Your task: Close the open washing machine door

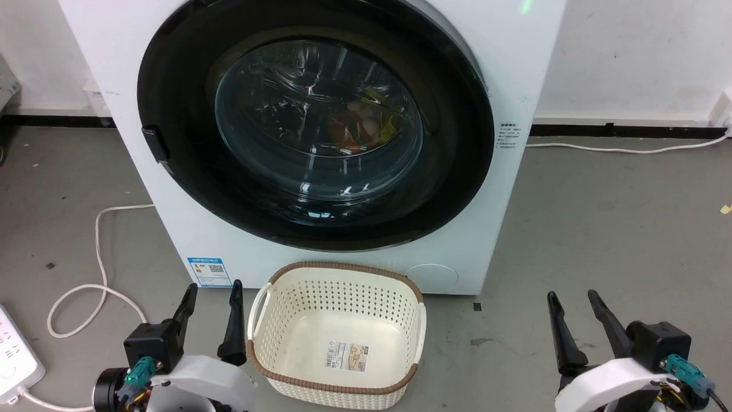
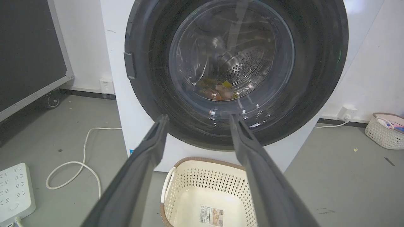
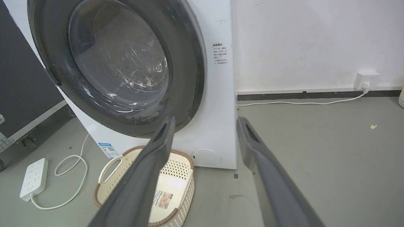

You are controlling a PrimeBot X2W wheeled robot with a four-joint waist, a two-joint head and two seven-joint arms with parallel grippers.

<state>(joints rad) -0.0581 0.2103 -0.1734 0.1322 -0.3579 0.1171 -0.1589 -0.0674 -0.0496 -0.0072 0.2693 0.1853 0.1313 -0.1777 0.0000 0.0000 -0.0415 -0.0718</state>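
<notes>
Nearest the robot, the left hand (image 1: 213, 286) and the right hand (image 1: 572, 294) hang low over the floor. Both have their fingers spread and hold nothing. Between them, close to the left hand's inner finger, stands an empty cream basket (image 1: 343, 265), directly below the washing machine door (image 1: 317, 123).

The door seems to lie against the machine's front, though it cannot be told whether the catch has engaged. A firm push would best land on the glossy black rim beside the latch tab (image 1: 154, 143), not on the bulging glass. The left hand is on that side.

The basket leaves a low, straight approach clear, so the arm need not rise over it. A white cable (image 1: 100, 229) and a power strip (image 1: 14, 360) lie on the floor to the left. Further off are a wheeled black case (image 2: 28, 53) and a second basket (image 2: 385, 132).
</notes>
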